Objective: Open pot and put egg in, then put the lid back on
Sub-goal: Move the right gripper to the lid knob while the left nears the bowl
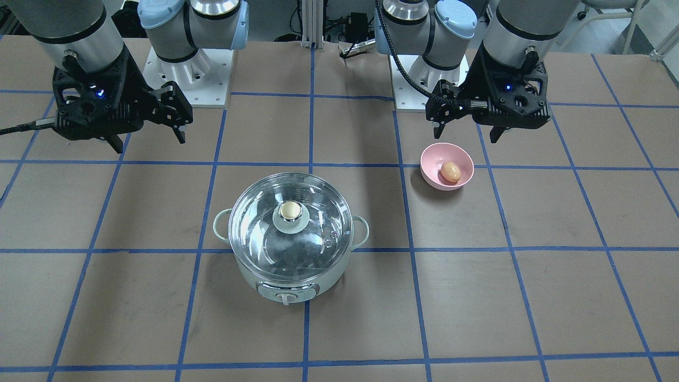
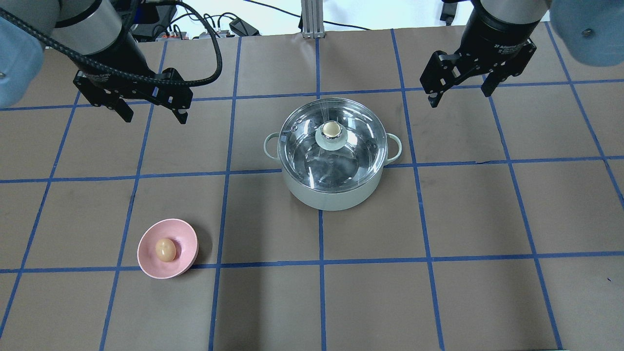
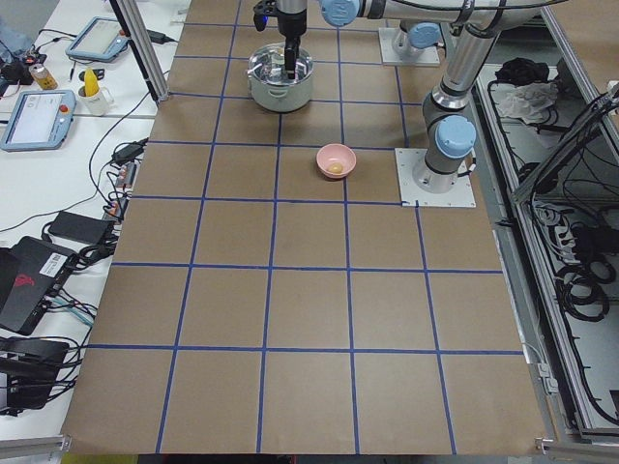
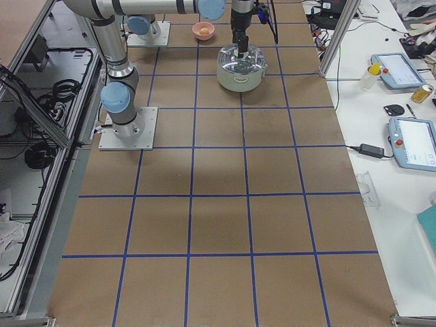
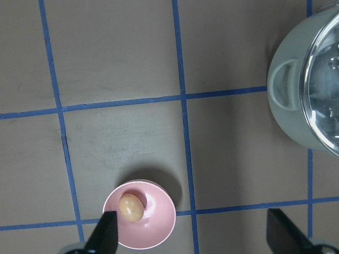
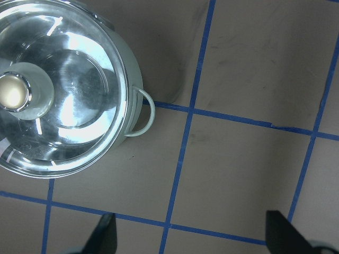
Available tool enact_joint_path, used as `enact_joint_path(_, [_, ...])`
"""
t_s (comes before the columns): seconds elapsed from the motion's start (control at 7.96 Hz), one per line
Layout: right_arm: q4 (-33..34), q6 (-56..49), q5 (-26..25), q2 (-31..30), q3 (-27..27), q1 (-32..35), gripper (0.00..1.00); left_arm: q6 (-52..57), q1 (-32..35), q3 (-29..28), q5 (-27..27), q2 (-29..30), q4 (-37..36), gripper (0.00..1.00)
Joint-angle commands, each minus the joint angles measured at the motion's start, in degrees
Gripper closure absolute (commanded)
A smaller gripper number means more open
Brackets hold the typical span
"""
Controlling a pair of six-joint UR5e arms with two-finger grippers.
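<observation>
The mint-green pot (image 2: 331, 195) stands mid-table with the clear glass lid (image 2: 351, 156) shut on it, its beige knob (image 2: 331, 128) on top. The tan egg (image 2: 165, 249) lies in a small pink bowl (image 2: 183, 242) on my left side. My left gripper (image 2: 156, 116) hangs open and empty above the table, well beyond the bowl. My right gripper (image 2: 460, 97) hangs open and empty to the right of the pot. The left wrist view shows the egg (image 5: 131, 207) and the pot's edge (image 5: 288, 100). The right wrist view shows the lid (image 6: 79, 106).
The brown table covering has a blue tape grid. The two arm base plates (image 1: 191, 74) (image 1: 419, 85) stand at the robot's side of the table. Tablets and cables (image 3: 39, 111) lie on a side bench beyond the table's far edge.
</observation>
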State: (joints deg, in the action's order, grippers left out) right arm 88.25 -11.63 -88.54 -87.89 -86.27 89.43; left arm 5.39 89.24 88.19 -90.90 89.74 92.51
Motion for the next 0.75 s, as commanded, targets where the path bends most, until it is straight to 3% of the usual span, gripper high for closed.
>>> enact_joint_path(0.0, [0.17, 0.03, -0.14, 0.00, -0.04, -0.05, 0.00, 0.06, -0.03, -0.21, -0.15, 0.00, -0.04, 0.00])
enact_joint_path(0.38, [0.25, 1.08, 0.82, 0.18, -0.13, 0.04, 0.00, 0.06, -0.12, 0.14, 0.11, -0.18, 0.04, 0.00])
enact_joint_path(0.63, [3.31, 5.53, 1.00, 0.53, -0.39, 1.09, 0.00, 7.04, -0.47, 0.76, 0.20, -0.52, -0.05, 0.00])
